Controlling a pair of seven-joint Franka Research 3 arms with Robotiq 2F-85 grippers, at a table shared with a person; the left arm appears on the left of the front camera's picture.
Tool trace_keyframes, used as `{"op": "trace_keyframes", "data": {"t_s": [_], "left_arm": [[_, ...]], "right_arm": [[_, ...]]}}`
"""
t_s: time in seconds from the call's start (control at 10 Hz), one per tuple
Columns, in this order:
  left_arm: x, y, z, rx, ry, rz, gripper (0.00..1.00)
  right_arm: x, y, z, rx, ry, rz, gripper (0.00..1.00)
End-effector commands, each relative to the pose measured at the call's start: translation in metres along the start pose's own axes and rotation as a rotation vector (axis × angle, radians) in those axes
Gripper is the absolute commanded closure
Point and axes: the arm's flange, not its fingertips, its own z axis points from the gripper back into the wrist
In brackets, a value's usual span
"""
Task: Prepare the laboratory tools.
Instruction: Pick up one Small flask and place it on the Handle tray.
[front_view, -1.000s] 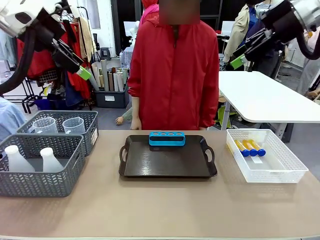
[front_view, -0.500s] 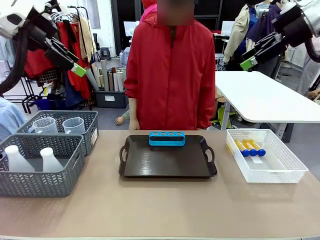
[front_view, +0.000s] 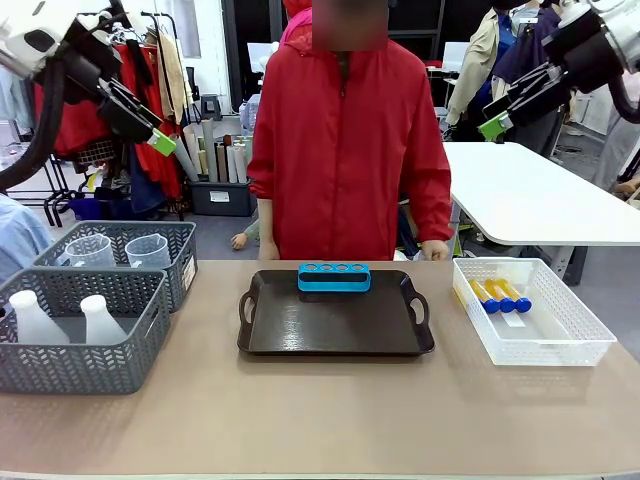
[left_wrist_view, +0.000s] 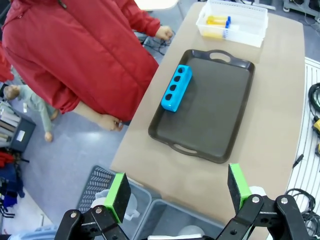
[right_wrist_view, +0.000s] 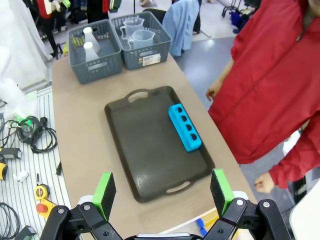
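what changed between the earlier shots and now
The right gripper shifted toward picture right and the left gripper edged slightly left, both open and empty. The person's hand came to the far edge of the table beside the white mesh basket. Nothing was grasped or released. The dark rectangular tray, blue tube rack, grey woven baskets and blue-capped orange tubes stayed put.
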Motion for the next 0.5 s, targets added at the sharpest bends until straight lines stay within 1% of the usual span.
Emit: {"op": "trace_keyframes", "data": {"t_s": [0.0,0.4], "left_arm": [[-0.001,-0.0007,0.0038,0.005,-0.013,0.0,0.0],[-0.001,-0.0007,0.0038,0.005,-0.013,0.0,0.0]], "right_arm": [[-0.0013,0.0,0.0002,0.007,0.0,-0.007,0.0],[-0.0013,0.0,0.0002,0.007,0.0,-0.007,0.0]]}}
